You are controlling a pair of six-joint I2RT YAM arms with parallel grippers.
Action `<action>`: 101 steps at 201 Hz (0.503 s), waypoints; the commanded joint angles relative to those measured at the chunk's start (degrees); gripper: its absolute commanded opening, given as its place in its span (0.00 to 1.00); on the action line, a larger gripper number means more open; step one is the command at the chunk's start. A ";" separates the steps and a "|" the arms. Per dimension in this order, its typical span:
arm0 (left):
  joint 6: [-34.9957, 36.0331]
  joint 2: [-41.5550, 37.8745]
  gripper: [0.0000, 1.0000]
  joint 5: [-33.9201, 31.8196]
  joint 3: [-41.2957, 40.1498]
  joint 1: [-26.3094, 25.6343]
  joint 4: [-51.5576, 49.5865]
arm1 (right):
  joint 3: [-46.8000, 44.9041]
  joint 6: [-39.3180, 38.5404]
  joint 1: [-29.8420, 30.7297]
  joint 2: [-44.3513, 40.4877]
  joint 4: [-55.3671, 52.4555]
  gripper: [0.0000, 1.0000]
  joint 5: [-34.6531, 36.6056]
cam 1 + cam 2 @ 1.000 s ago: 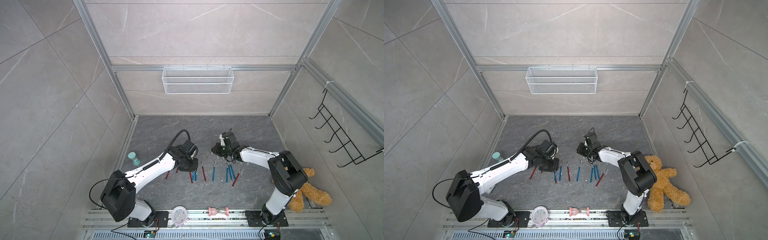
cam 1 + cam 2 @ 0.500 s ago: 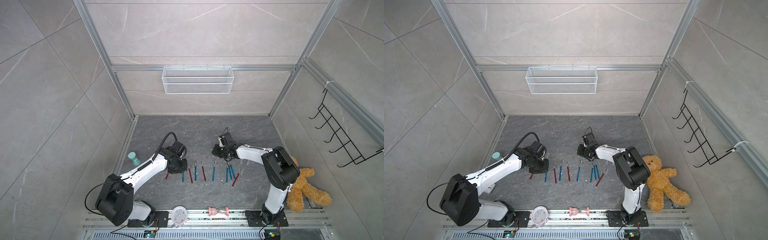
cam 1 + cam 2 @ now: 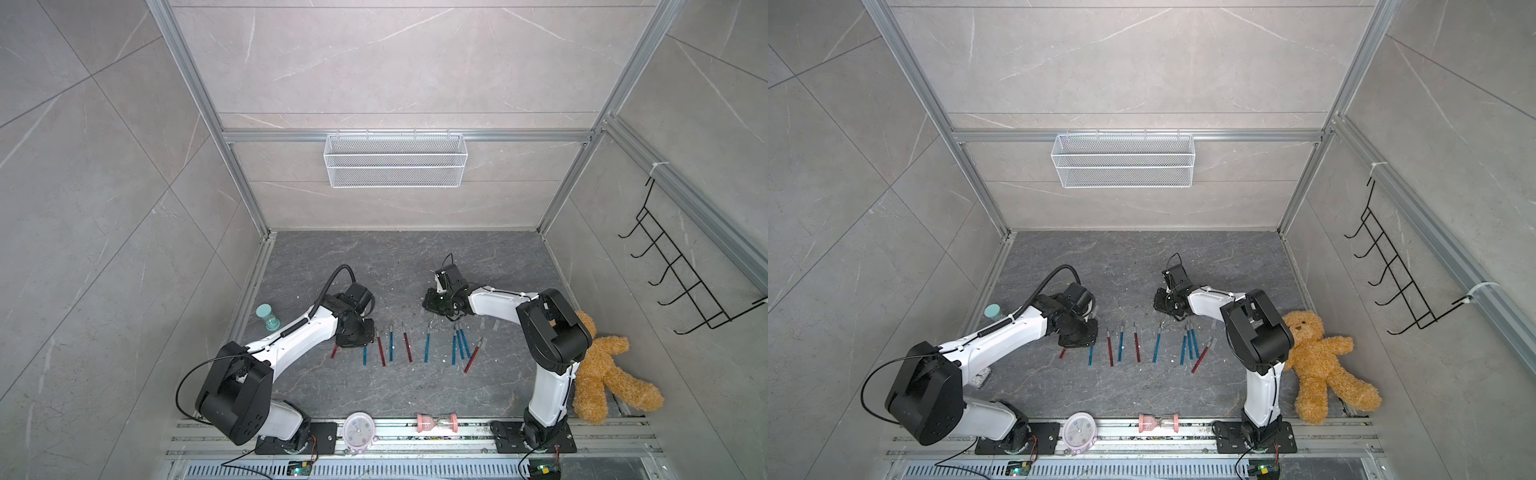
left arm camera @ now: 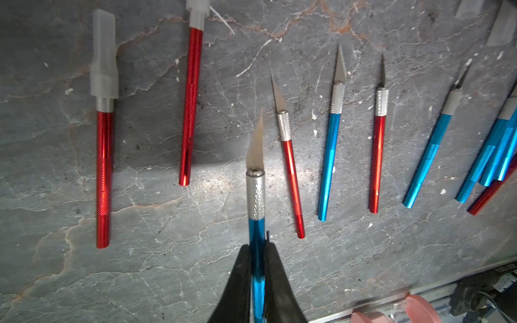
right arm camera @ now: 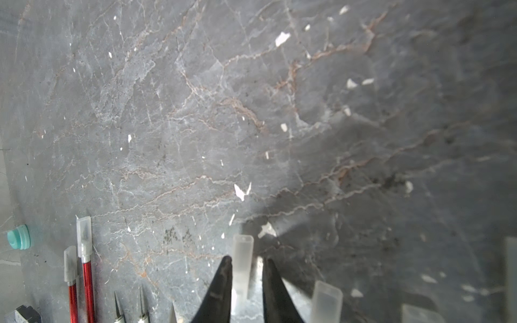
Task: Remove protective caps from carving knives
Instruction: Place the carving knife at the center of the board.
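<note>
1. Grip, left pincer (image 4: 257, 251): the jaws were clamped on the blue handle of a carving knife (image 4: 256, 193), below its knurled collar. The blade was bare. It looked larger and softer than the row beyond it, so I judged it held clear of the desk (image 4: 167, 279).
2. Grip, right pincer (image 5: 247, 261): the jaws stood narrowly parted with a protective cap (image 5: 242, 251) between them. A gap showed between the cap and one finger, so I judged the cap not pinched.
3. Near the right pincer: a second cap (image 5: 326, 304) lay just beside the jaws, on the desk among white specks (image 5: 282, 38).
4. Near the left pincer: a bare red knife (image 4: 291, 179) lay just beside the held blade, with more bare knives beyond it. On the other side lay a near capped knife (image 4: 191, 106) and, further out, a far capped knife (image 4: 104, 173), both red.
5. Step in hand, as judged: setting down the stripped knife and the loose cap. At least two caps were left to pull.
6. Recommendations:
   - Lower the knife flat into the open space between the near capped knife and the bare red knife, with the blade pointing as the others do.
   - Part the jaws only once the handle rests on the desk, so it cannot bounce onto a neighbour.
   - Widen the right pincer fully and raise it straight, or the cap may cling to a finger and be dragged.
</note>
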 commanded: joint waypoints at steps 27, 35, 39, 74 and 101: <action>1.25 2.85 0.14 -1.39 2.06 0.32 -0.17 | 0.53 -2.44 0.06 -6.21 -3.46 0.27 2.56; 1.25 3.29 0.15 -1.39 2.21 0.30 0.04 | 0.45 -2.81 0.07 -7.64 -4.21 0.29 3.14; 1.24 3.51 0.17 -1.39 2.32 0.34 0.11 | 0.47 -3.12 0.07 -8.46 -4.80 0.31 3.53; 1.49 5.76 0.27 -1.96 3.52 0.30 0.38 | -1.30 -5.49 0.01 -15.40 -8.10 0.37 5.42; 1.95 7.57 0.32 -2.01 4.44 0.33 0.48 | -2.97 -7.65 0.02 -18.93 -11.69 0.42 5.47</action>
